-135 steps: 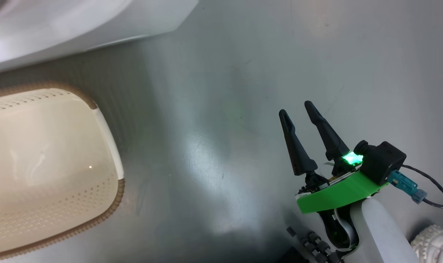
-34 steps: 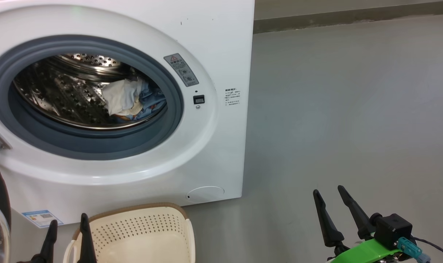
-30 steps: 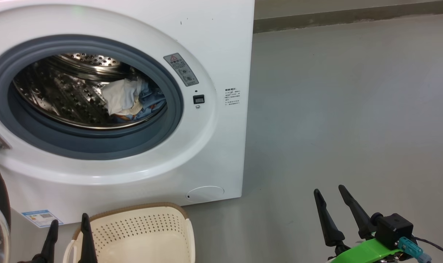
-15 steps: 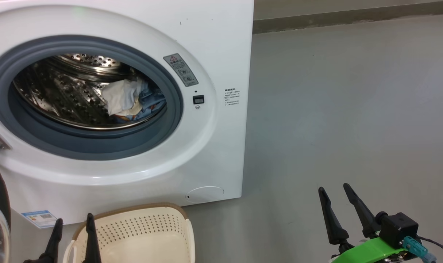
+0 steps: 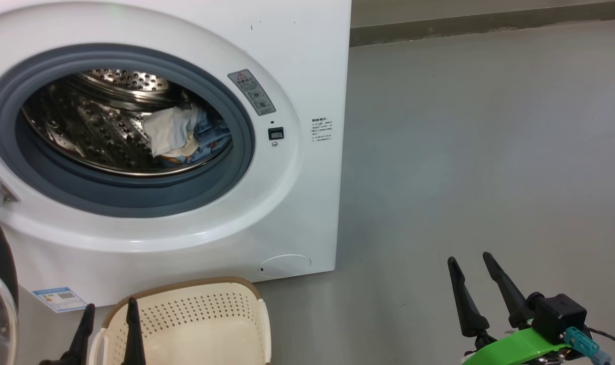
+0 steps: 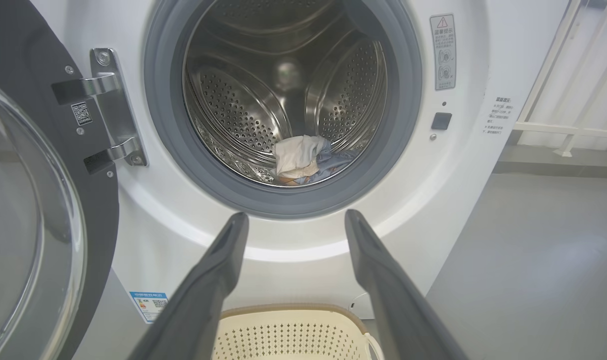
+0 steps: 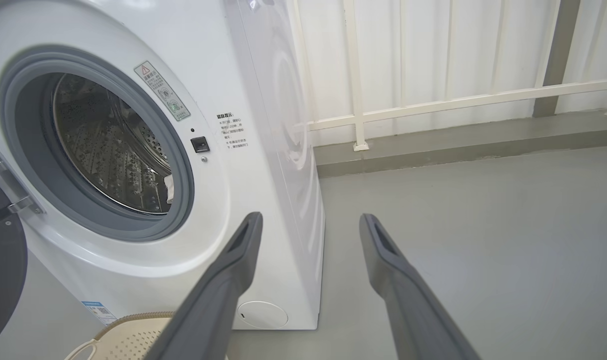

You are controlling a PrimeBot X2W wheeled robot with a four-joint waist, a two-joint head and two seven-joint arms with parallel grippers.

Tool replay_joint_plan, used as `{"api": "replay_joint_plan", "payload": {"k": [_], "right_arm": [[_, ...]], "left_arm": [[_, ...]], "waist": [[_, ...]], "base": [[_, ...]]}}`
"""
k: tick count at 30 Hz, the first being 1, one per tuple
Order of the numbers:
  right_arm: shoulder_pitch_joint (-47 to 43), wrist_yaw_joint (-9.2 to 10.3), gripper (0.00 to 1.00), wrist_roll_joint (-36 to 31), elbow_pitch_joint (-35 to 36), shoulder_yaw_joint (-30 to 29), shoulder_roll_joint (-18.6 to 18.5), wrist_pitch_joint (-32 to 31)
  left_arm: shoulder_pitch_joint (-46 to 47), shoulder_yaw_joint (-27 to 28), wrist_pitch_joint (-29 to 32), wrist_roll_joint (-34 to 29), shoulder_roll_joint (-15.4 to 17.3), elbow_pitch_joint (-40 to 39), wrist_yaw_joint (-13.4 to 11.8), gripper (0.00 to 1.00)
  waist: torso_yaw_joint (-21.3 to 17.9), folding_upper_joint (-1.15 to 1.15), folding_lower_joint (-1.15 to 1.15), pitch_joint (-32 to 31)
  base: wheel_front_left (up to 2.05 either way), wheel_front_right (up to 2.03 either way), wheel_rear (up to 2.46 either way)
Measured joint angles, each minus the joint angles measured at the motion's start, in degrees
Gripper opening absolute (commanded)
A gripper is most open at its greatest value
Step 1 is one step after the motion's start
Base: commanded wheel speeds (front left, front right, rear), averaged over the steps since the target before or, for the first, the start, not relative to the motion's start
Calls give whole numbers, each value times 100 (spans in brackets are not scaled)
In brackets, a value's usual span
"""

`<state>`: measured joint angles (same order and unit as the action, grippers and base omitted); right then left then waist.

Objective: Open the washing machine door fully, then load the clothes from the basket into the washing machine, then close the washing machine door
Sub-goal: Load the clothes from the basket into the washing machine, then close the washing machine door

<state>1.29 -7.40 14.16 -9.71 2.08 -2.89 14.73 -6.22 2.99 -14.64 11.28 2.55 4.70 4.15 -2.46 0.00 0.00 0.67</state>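
Washing machine [image 5: 307, 76] at 10 o'clock, door [image 6: 38, 210] swung open at 8, clothes [image 5: 170, 133] in drum [image 5: 89, 137], basket [image 5: 196, 324] at 6, left gripper [image 5: 110, 304] and right gripper [image 5: 469, 257] spread, grasping nothing.

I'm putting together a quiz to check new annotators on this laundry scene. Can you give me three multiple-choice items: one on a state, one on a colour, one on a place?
1. The washing machine door is:
A. swung open
B. shut
C. taken off

2. The rim of the basket is:
A. green
B. black
C. brown

3. The clothes lie:
A. in the basket
B. inside the drum
C. draped over the door

Answers:
1. A: the opening is uncovered and the door hangs aside on its hinge.
2. C: a brown band tops the cream perforated walls.
3. B: white and blue cloth rests on the steel drum.
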Motion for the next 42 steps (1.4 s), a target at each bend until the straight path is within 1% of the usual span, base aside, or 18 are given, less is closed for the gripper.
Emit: {"api": "replay_joint_plan", "payload": {"k": [10,20,28,34,37,42], "right_arm": [[0,0,100,11,10,-14,1,0],[0,0,100,11,45,-75,2,0],[1,0,100,11,78,-99,3,0],[1,0,100,11,75,-101,7,0],[0,0,100,11,75,-102,7,0],[-1,0,100,-16,75,-110,7,0]], "left_arm": [[8,22,0,2,0,44,14,100],[29,73,0,5,0,45,14,100],[46,176,0,11,-2,-131,-69,100],[48,151,0,13,-2,-176,-96,100],[44,115,0,51,-3,-190,-137,100],[29,64,0,67,-2,-211,-136,100]], "waist": [[11,0,0,10],[30,0,0,89],[65,0,0,167],[84,0,0,103],[99,0,0,67],[135,0,0,32]], "base": [[-56,56,0],[-184,184,0],[-154,154,0],[-63,63,0],[-12,12,0],[0,0,0]]}}
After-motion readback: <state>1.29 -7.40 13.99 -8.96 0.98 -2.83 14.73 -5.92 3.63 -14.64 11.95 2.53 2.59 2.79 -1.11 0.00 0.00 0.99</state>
